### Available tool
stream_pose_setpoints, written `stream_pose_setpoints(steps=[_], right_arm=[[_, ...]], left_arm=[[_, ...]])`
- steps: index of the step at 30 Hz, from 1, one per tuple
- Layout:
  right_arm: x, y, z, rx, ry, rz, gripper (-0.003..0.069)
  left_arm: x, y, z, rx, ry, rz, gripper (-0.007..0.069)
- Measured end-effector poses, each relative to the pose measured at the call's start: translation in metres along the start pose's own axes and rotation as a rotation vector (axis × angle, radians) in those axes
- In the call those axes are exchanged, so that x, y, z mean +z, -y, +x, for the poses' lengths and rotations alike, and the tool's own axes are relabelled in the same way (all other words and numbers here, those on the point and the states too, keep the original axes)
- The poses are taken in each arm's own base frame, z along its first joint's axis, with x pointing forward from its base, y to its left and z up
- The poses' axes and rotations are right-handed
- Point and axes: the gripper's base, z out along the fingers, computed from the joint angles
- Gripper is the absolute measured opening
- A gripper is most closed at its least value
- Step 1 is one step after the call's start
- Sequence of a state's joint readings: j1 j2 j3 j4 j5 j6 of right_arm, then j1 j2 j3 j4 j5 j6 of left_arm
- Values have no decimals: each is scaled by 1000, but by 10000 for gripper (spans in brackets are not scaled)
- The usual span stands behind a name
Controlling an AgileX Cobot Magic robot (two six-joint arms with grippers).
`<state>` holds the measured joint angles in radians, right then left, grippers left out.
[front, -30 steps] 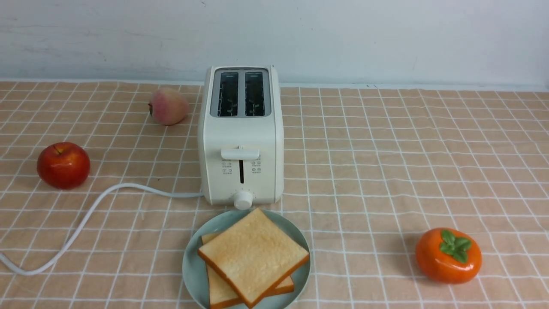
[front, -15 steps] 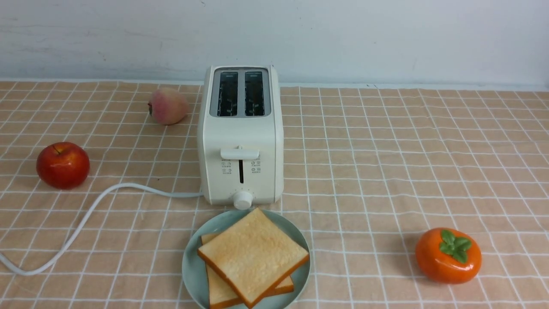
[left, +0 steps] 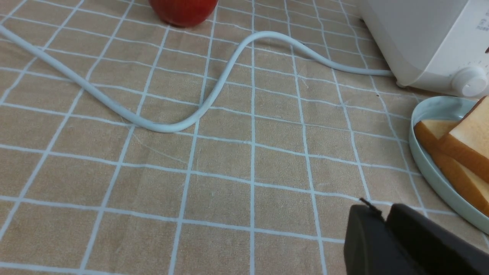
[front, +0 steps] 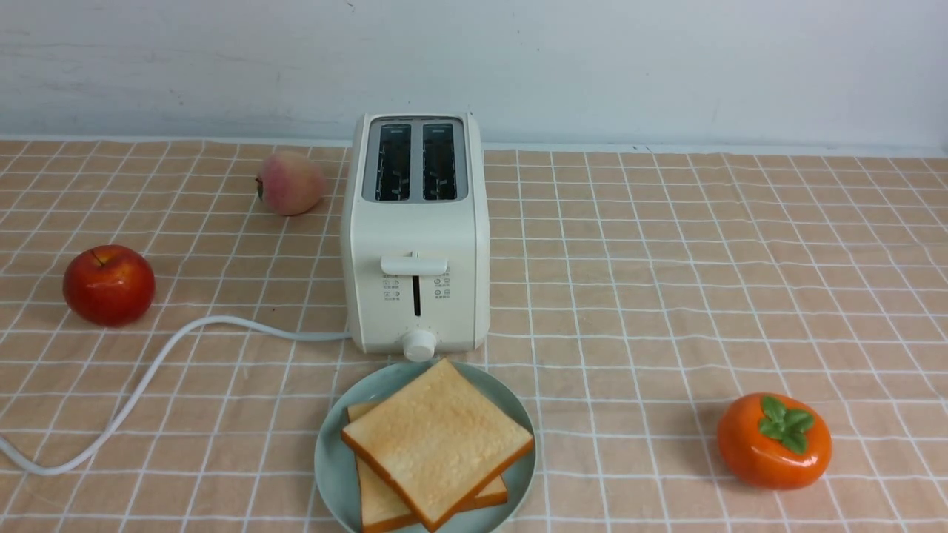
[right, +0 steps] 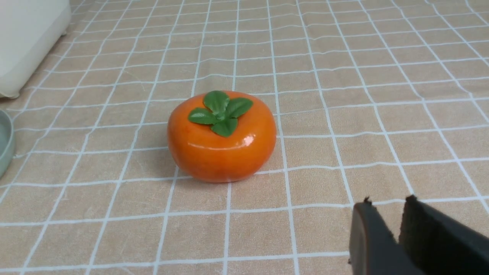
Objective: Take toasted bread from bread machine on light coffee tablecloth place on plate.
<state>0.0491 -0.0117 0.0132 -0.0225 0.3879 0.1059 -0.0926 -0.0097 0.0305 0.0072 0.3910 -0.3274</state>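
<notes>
Both slices of toast (front: 438,444) lie on the plate (front: 331,474), stacked askew, near side of the toaster (front: 416,229); both slots look empty. The job looks done, with no further grip needed.

If one must be straightened, the toast should be light and fairly stiff, its face crumbly, its crust the firmer part. Best to pinch the top slice gently at opposite crust edges; a hard squeeze could crush or crack it, and a drag could shift the lower one.

The left claw (left: 384,217) and right claw (right: 389,215) each stand narrow, a slim gap between the tips, holding nothing.

The toaster crowds the plate's far rim. Open cloth (front: 629,355) runs right towards the persimmon (front: 775,441); leftward, the cord (front: 148,385) could snag.
</notes>
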Motion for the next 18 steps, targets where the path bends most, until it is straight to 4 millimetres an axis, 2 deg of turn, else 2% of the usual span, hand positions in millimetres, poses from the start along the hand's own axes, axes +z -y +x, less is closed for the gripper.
stream_pose_setpoints(steps=[18], right_arm=[[0,0,0,1,0,3,150]], left_arm=[[0,0,0,0,0,0,82]])
